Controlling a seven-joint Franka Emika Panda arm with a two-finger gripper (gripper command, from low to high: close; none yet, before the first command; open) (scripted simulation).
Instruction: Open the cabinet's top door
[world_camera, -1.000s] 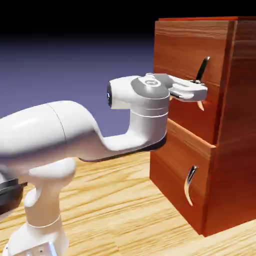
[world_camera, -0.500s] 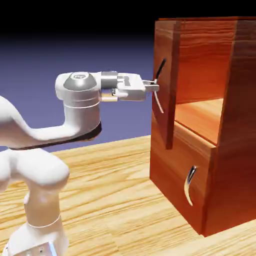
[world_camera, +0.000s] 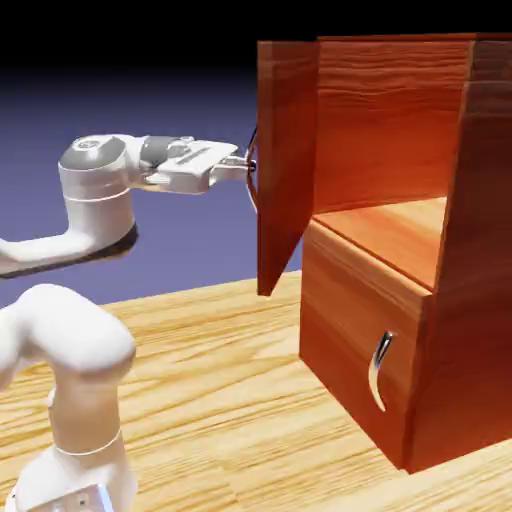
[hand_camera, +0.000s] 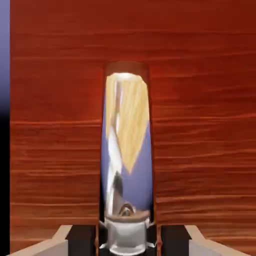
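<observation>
Cabinet (world_camera: 440, 250) standing at right of scene on the wood-grain worktop (world_camera: 230, 400), reddish-brown, front facing left and toward camera. Top door (world_camera: 285, 160) swung well out from the upper opening, hinged along its far vertical edge, free edge nearer the camera and hanging clear of the cabinet front. Upper compartment exposed behind it: back wall and a lighter wooden shelf floor (world_camera: 395, 230) visible. Lower panel (world_camera: 360, 340) flush and closed, small curved silver handle (world_camera: 379, 372) on its face. White arm (world_camera: 70, 330) rising from lower left, forearm held level at about the height of the door's middle, reaching right. Tool (world_camera: 247, 165) level, pointing right, meeting the left face of the door where the long handle (hand_camera: 126, 165) sits; in the exterior view the handle itself only just shows as a thin dark sliver beside the door's edge. Hand view filled by the door's red wood grain, the curved silver handle running upright through the middle, mirror-bright, reflecting worktop and backdrop. Both dark finger pads (hand_camera: 82, 239) at the bottom edge pressed in close to either side of the handle's lower end, gap narrow, clamped on the handle. Strip of blue-violet backdrop along the far left edge of the hand view.
</observation>
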